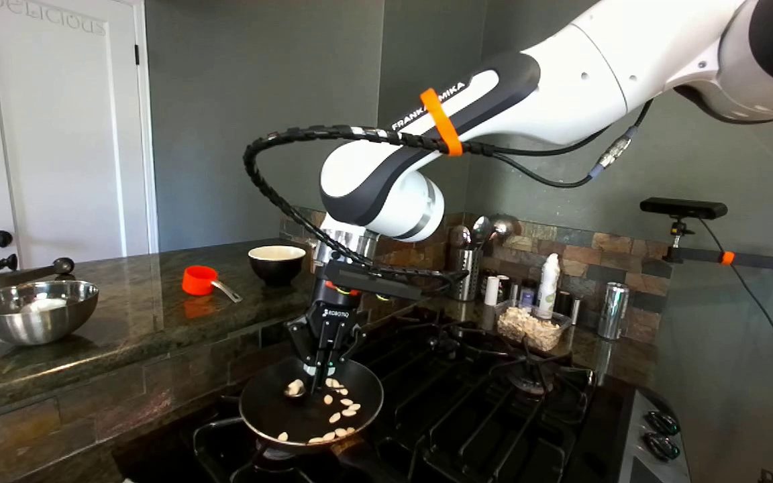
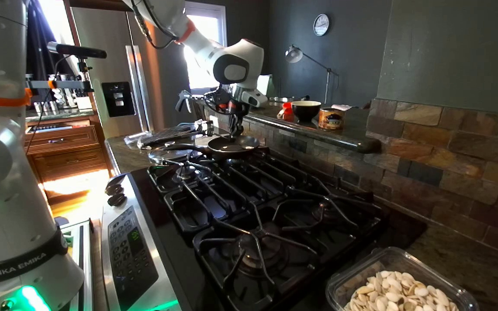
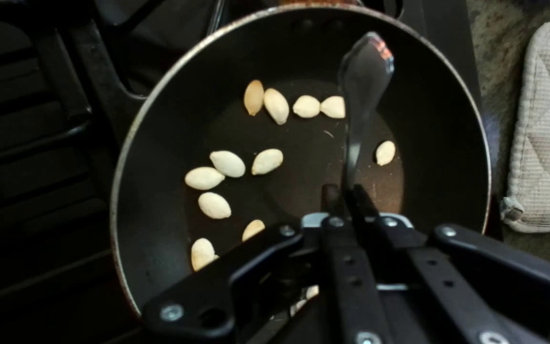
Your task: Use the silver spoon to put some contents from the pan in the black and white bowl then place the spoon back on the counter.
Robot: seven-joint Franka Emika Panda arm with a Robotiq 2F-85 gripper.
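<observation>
Gripper [image 3: 345, 193] jaws clamped on spoon [image 3: 365, 79] hndl; scoop, w/ seeds [image 1: 295, 386] aboard, is inside pan [image 1: 267, 410] rim. Prob. ready to lift: go straight up, scoop lvl, clear rim, then slow to bowl [image 1: 277, 270] nr counter [image 1: 135, 285] edge; tip low so none bounce.

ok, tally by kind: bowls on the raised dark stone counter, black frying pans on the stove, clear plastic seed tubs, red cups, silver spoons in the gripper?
Bowls: 2 (small round black and white bowl; large shiny steel bowl)
Round black frying pan: 1
Clear plastic seed tub: 1
Red silver-handled cup: 1
Silver metal spoon in the gripper: 1
Total: 6
</observation>
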